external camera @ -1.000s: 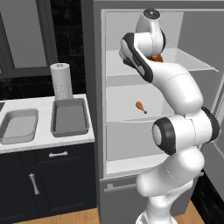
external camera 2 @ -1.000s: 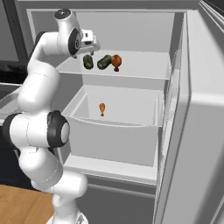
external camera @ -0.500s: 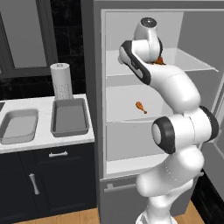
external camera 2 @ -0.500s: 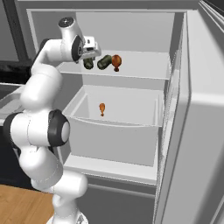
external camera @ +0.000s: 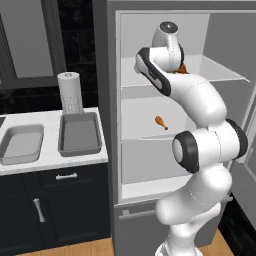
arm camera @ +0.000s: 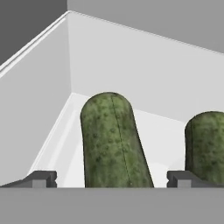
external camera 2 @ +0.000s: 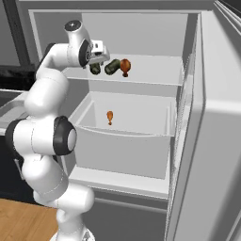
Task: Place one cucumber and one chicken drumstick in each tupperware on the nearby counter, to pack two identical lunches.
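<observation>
A: What does the cucumber under the hand look like?

B: In the hand view it is a thick, dark green cylinder with a mottled, bumpy skin and a rounded end, lying on the white upper shelf of the open fridge. It lies between the two finger tips of the gripper, whose jaws are spread wide and do not touch it.

A: Anything beside it?

B: A second cucumber lies just to one side, close to one finger tip. In the right base view that one sits next to a brown chicken drumstick on the same shelf. Another drumstick rests lower down, in the white drawer.

A: And the containers?

B: On the counter left of the fridge: the lighter, round-cornered tupperware and, just beside it, the darker tray-like tupperware. A paper towel roll stands upright behind the tray.

A: What crowds the hand?

B: The shelf's side wall is close on one side and the second cucumber on the other.
</observation>
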{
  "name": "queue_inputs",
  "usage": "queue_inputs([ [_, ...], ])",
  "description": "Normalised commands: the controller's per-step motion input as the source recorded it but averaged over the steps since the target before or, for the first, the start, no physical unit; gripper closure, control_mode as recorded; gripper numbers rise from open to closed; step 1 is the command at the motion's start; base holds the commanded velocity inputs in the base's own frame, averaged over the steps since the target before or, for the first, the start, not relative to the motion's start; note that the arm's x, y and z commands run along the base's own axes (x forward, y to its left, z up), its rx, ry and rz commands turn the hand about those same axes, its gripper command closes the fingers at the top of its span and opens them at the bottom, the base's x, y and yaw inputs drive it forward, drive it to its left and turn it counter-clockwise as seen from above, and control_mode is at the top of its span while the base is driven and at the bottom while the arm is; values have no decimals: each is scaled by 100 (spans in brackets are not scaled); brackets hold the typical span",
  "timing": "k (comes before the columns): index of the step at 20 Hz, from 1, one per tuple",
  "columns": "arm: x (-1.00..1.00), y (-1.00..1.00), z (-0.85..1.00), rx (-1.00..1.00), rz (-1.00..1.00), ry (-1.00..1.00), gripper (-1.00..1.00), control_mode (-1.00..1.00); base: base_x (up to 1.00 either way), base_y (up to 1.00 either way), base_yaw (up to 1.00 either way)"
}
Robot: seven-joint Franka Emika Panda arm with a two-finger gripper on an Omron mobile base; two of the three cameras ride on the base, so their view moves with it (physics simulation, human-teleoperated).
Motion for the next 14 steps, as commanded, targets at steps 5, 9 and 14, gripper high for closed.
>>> queue_inputs([
  [5, 0, 0, 0, 0, 0, 9, -100, -100, 0, 0, 0],
  [9, 7, 0, -2, 0, 0, 12, 100, -100, 0, 0, 0],
  [14, 10, 0, 0, 0, 0, 4, 100, -100, 0, 0, 0],
])
